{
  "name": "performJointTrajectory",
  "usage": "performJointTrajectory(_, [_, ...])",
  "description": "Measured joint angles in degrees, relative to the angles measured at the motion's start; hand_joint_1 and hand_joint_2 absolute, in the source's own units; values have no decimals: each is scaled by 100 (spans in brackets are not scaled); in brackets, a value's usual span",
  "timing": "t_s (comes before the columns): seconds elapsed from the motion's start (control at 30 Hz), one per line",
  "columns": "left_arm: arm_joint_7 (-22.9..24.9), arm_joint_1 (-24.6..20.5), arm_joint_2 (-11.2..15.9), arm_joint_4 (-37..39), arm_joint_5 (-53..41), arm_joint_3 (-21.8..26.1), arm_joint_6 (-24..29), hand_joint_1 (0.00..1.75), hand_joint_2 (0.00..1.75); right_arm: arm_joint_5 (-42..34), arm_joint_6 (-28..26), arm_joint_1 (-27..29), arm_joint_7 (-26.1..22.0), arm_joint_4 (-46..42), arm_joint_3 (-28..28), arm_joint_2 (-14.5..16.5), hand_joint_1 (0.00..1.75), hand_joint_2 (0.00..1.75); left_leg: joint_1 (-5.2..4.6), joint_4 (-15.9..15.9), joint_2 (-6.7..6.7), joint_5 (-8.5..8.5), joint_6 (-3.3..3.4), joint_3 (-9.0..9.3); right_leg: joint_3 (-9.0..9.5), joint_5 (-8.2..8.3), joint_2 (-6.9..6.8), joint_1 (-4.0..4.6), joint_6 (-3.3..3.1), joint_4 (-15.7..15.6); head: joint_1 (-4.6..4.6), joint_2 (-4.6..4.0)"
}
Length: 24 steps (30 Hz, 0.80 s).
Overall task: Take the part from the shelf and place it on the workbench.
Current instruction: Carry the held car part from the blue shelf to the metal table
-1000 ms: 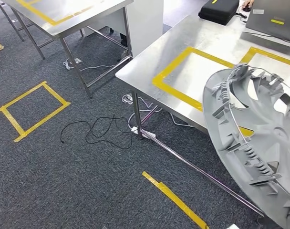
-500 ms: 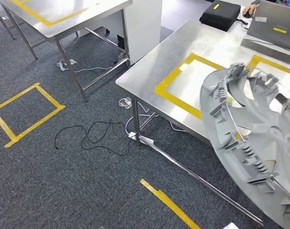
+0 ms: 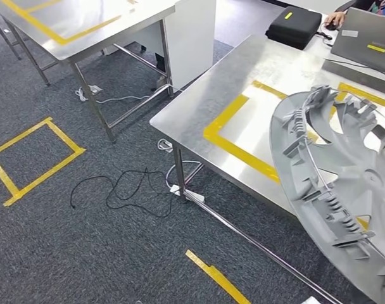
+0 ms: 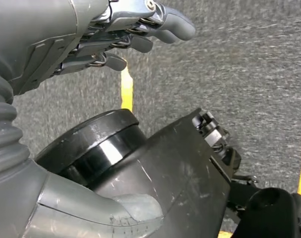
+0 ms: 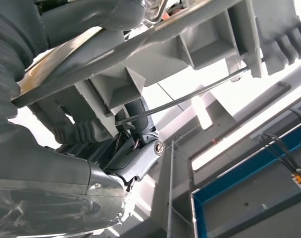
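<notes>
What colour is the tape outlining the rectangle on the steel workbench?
Yellow tape on the steel workbench, clearest in the head view.

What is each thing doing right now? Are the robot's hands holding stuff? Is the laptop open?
Grey wheel cover: held up, tilted, over the workbench edge, not set down yet.
Right hand: grips the wheel cover's rim.
Left hand: holds nothing, fingers apart, hanging over the carpet.
Workbench: bare inside its yellow tape frame.
Laptop: lid open.
Black case: closed, lying flat.
Black cable: loose on the carpet.
</notes>
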Motion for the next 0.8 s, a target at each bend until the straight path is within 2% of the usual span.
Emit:
performJointTrajectory(0.03, [3,-7,0,0,0,0,2,0,175,0,0,-2,6,-1,1,0,175,175,12,249,0,-98,-32,-131,61,-6,3,-14,-18,-21,-14,0])
performJointTrajectory(0.13, [15,-1,3,0,0,2,13,0,175,2,0,-7,35,-1,-2,0,175,175,68,1174,1,-507,-108,-740,133,-67,65,-20,-42,-29,-33,0])
performJointTrajectory(0.17, [17,5,5,0,0,3,13,0,175,2,0,-6,46,-1,-2,0,175,175,83,1286,1,-507,-124,-870,163,-97,108,-22,-39,-29,-33,0])
performJointTrajectory(0.2, [16,8,8,0,0,3,11,0,175,2,0,-5,54,-1,-2,0,175,175,95,1204,-1,-366,-135,-907,204,-127,160,-26,-33,-28,-34,0])
performJointTrajectory(0.27, [12,11,12,0,0,3,3,0,175,2,0,-4,62,0,-2,0,175,175,116,571,-61,199,-146,-741,304,-198,267,-42,-4,-29,-33,0])
performJointTrajectory(0.3, [9,12,13,2,-1,3,-2,0,175,2,0,-7,64,1,-1,0,175,175,119,269,-133,354,-141,-649,343,-229,320,-50,20,-27,-33,0])
performJointTrajectory(0.37, [-1,17,15,5,-1,4,-13,0,175,2,0,-15,69,1,-1,0,175,175,110,-48,-255,406,-92,-560,337,-288,417,-63,99,-21,-48,1])
performJointTrajectory(0.4, [-4,21,18,7,-2,4,-16,0,175,3,0,-15,71,0,-1,0,175,175,101,-63,-270,362,-54,-557,325,-309,463,-66,141,-27,-54,1])
performJointTrajectory(0.43, [-8,20,18,7,-2,5,-17,0,175,2,0,-12,73,-1,-1,0,175,175,101,-99,-243,400,-11,-538,316,-330,504,-65,184,-38,-60,1])
performJointTrajectory(0.47, [-10,16,15,7,-2,5,-17,0,175,2,0,-6,75,-1,-1,0,175,175,109,-125,-203,456,28,-514,320,-359,486,-64,215,-33,-54,0])
performJointTrajectory(0.5, [-14,4,9,7,-3,5,-17,0,175,0,0,-3,76,-1,0,0,175,175,117,-149,-157,464,62,-490,310,-414,404,-58,240,24,-46,0])
performJointTrajectory(0.53, [-18,-7,-1,7,-3,5,-17,0,175,-1,0,-5,76,-1,2,0,175,175,123,-176,-104,468,97,-472,232,-528,289,-52,266,195,-30,0])
performJointTrajectory(0.6, [-22,-8,-9,7,-4,5,-17,0,175,0,0,-12,75,-1,3,0,175,175,106,-187,5,441,148,-450,-127,-875,77,-46,304,865,-5,0])
performJointTrajectory(0.63, [-22,-2,-9,7,-4,5,-17,0,175,0,0,-14,75,-1,2,0,175,175,91,-186,63,422,167,-442,-341,-1009,46,-47,317,1232,-1,0])
performJointTrajectory(0.67, [-22,4,-9,7,-5,5,-17,0,175,0,0,-14,77,-1,-2,0,175,175,75,-185,120,402,180,-427,-493,-1034,37,-47,319,1458,-4,0])
performJointTrajectory(0.7, [-22,6,-10,7,-6,5,-17,0,175,0,0,-13,80,-1,-4,0,175,175,59,-185,170,381,187,-406,-542,-935,29,-46,312,1475,-2,0])
performJointTrajectory(0.73, [-22,5,-11,7,-8,5,-17,0,175,0,0,-12,83,-1,-7,0,175,175,42,-184,216,356,191,-374,-473,-727,3,-41,294,1261,-2,0])
performJointTrajectory(0.77, [-21,3,-15,7,-9,5,-17,0,175,0,0,-11,86,-1,-7,0,175,175,26,-185,260,329,191,-333,-317,-474,-65,-30,260,883,-3,0])
performJointTrajectory(0.8, [-17,2,-19,7,-10,5,-17,0,175,-1,0,-16,92,0,-7,0,175,175,7,-186,299,304,184,-295,-152,-300,-184,-4,215,520,-6,0])
